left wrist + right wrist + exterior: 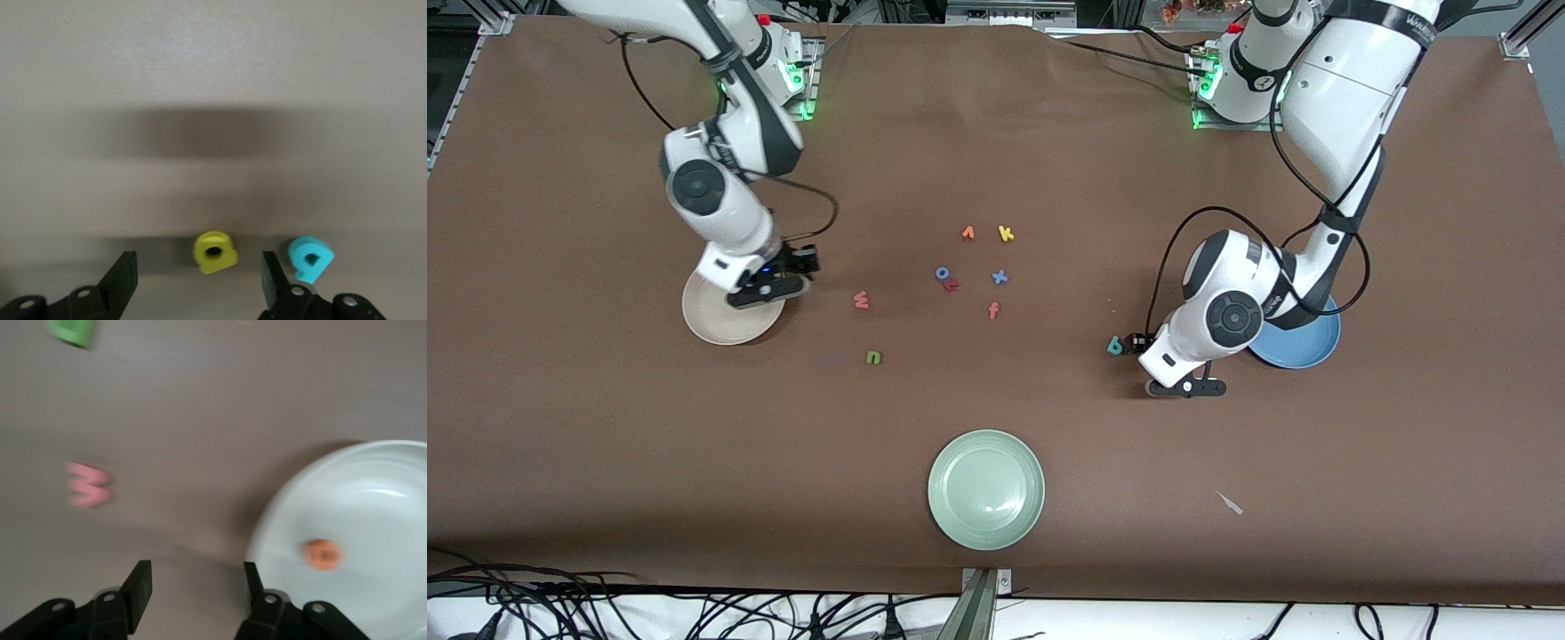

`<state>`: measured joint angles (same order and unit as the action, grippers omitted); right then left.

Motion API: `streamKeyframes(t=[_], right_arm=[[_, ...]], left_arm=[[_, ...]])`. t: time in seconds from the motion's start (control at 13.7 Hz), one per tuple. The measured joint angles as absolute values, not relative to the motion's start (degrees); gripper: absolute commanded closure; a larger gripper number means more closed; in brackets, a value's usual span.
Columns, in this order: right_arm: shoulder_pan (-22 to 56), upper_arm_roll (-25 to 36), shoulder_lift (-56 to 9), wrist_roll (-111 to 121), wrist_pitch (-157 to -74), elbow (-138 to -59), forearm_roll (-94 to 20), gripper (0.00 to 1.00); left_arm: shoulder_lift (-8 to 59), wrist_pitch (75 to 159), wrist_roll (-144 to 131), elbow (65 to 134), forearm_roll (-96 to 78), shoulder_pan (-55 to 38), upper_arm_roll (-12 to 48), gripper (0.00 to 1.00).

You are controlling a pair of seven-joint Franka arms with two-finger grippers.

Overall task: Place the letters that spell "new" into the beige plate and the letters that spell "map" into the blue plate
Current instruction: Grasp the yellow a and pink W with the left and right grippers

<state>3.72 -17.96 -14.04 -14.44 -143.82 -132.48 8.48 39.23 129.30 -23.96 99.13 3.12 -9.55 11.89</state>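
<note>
Yellow foam "p" point(214, 252) lies between the spread fingers of the left end effector point(199, 280): light and soft, best pinched across its flat sides. The right end effector point(195, 590), open and empty, hangs at the beige plate point(373, 487) rim.

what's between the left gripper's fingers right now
The yellow "p" lies on the table between the open fingers of the left gripper, as the left wrist view shows. The teal "a" sits just outside them.

Beige plate point(713, 325), blue plate point(1307, 348), pale green plate point(985, 489); brown table point(605, 444); yellow "p" point(215, 251); teal "a" point(309, 258).
</note>
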Motion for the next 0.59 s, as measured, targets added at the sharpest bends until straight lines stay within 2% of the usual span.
streamKeyframes(t=[0.15,0.37,0.51,0.59], right_arm=[[8.3,-18.3,-15.5,-20.5,-143.8,-130.4,8.5,0.37],[10.2,-18.3,-20.3,-22.9,-147.3,-127.8,8.4,0.37],[10.6,-18.2,-23.5,-23.3,-150.1,-127.1,8.4,0.37],[10.7,-18.1,-24.3,-23.3,-150.5,-126.9,8.4,0.37]], left_arm=[[39.8,129.7,-25.3,99.1,3.1,-10.3,11.9,0.26],[40.6,130.5,-25.5,99.0,3.1,-10.4,11.7,0.30],[40.8,130.6,-25.5,98.9,3.1,-10.4,11.5,0.48],[40.7,130.5,-25.5,98.8,3.1,-10.4,11.4,0.64]])
